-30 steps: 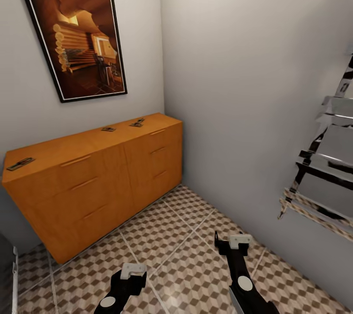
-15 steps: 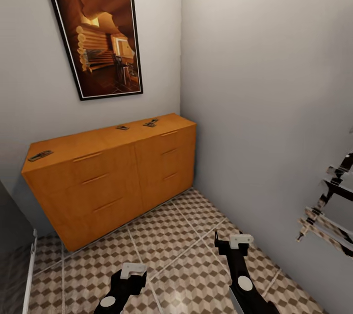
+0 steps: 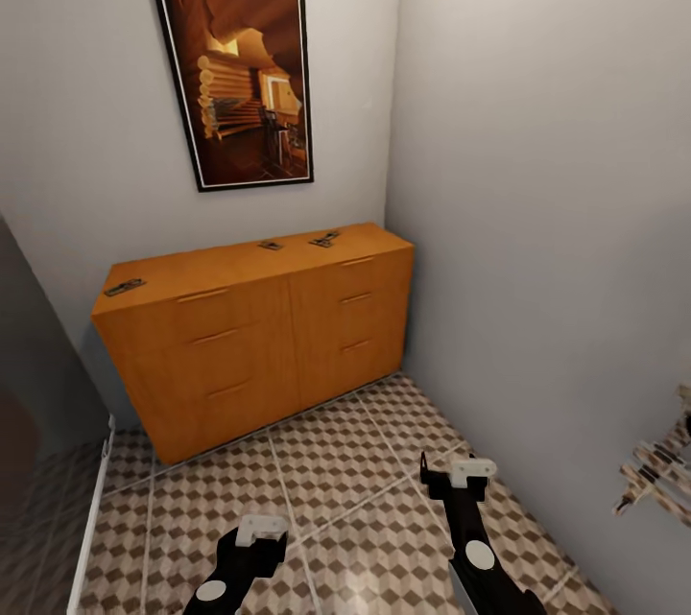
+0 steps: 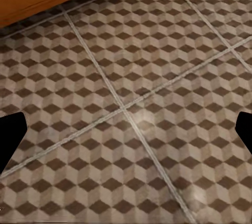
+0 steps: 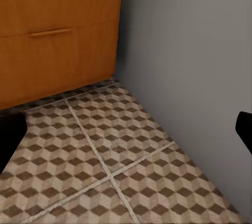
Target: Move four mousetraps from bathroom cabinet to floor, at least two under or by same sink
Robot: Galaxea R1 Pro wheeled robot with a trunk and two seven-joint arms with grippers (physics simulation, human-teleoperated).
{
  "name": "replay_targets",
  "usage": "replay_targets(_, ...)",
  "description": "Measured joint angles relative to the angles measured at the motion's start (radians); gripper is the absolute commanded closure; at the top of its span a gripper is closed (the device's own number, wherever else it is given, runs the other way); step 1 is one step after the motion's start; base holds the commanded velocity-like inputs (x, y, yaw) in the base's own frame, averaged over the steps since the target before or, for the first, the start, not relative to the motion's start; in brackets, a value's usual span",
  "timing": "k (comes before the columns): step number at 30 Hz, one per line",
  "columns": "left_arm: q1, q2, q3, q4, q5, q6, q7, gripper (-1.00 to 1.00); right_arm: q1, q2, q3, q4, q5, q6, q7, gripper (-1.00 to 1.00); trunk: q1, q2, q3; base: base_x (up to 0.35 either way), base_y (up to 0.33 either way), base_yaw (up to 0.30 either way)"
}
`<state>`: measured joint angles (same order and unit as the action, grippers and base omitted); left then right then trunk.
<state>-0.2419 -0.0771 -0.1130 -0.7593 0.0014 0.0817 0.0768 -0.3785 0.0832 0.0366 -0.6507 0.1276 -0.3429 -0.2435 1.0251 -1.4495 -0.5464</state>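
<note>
Four traps [image 3: 272, 245] lie atop the cabinet [image 3: 259, 337], unreached; both grippers [image 3: 261, 531] [image 3: 469, 471] hang apart, empty, ready.

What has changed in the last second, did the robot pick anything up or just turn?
Only the camera turned: the whole head view swung left, so the cabinet, the framed picture and the shiny rack slid rightward in frame. Nothing was grasped. Four mousetraps lie unmoved on the cabinet top, and both pincers, left and right, hang empty over the bathroom floor.
</note>
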Motion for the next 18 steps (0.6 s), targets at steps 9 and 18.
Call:
replay_targets(9, 0.000, 0.000, 0.000, 0.000, 0.000, 0.000, -0.001, -1.00, 0.000, 0.000, 0.000, 0.000, 0.000, 0.000, 0.000, -1.00, 0.000, 0.000, 0.000, 0.000, -0.106, 0.287)
replay_targets(18, 0.000, 0.000, 0.000, 0.001, 0.000, 0.000, -0.001, -1.00, 0.000, 0.001, 0.001, 0.000, 0.000, 0.000, 0.000, -1.00, 0.000, 0.000, 0.000, 0.006, -0.029, 0.287)
